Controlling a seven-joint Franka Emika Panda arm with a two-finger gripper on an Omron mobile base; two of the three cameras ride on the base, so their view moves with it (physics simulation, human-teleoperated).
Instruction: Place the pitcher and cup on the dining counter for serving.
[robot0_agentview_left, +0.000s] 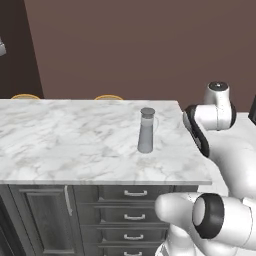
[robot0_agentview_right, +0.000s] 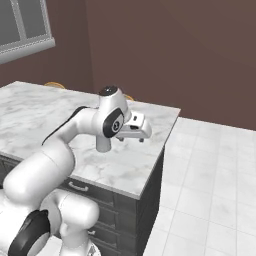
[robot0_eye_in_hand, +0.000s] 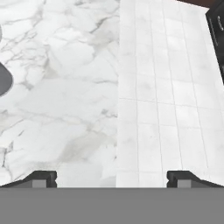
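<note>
- Your pitcher (robot0_agentview_left: 146, 130) stands upright on the counter (robot0_agentview_left: 60, 135): a tall, slim grey cylinder with a matte metal look, a slightly wider cap-like top and a thin handle down its right side in the left base view.
- It sits toward the counter's right end, back from the front edge, with bare marble all round it.
- In the hand view you catch just a dark grey curved sliver of the pitcher (robot0_eye_in_hand: 3, 81) at the left edge, over the marble.
- The counter is a broad white marble slab with grey veins. Below its front edge you see dark grey drawers (robot0_agentview_left: 134, 193) with pale handles, and a cabinet door (robot0_agentview_left: 45, 220) left of them.
- Two yellow stool rims (robot0_agentview_left: 108, 97) peek over the counter's far edge.
- Your gripper (robot0_eye_in_hand: 112, 177) is spread wide, with nothing between the fingertips (robot0_eye_in_hand: 41, 178); it holds nothing.
- It hangs above the counter's right edge, looking down: marble under its left tip, white floor tiles (robot0_eye_in_hand: 166, 87) under its right.
- In the right base view the gripper (robot0_agentview_right: 134, 131) sits over the counter's end, right of the pitcher, apart from it.
- A brown wall (robot0_agentview_left: 140, 45) rises behind the counter, and a window (robot0_agentview_right: 22, 25) shows at upper left in the right base view.
</note>
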